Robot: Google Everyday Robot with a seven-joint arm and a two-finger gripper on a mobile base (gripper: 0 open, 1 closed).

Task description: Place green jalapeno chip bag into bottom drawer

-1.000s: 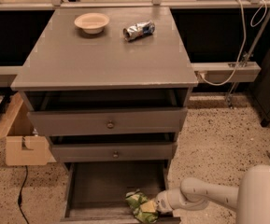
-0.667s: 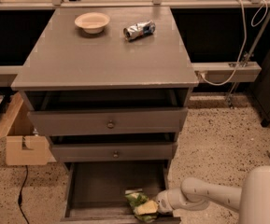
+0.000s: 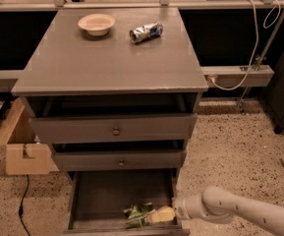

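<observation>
The bottom drawer is pulled well out from under the two shallower knobbed drawers, so I have open access to its grey floor. My arm comes in low from the right, and the hand sits inside the drawer at its front right corner. The green jalapeno chip bag lies crumpled just to the left of the hand, touching it, down near the drawer's front wall and within its side walls. I cannot tell from here whether the hand is clamped on the bag or only resting against it, nor whether the bag's full weight is on the floor.

As I read it, the carrying part is essentially over: the bag is inside the right compartment. What I judge to be left is drawing the arm back out clear of the drawer front. Up on the bench, the bowl and the silver-and-blue can stand apart from all this.
</observation>
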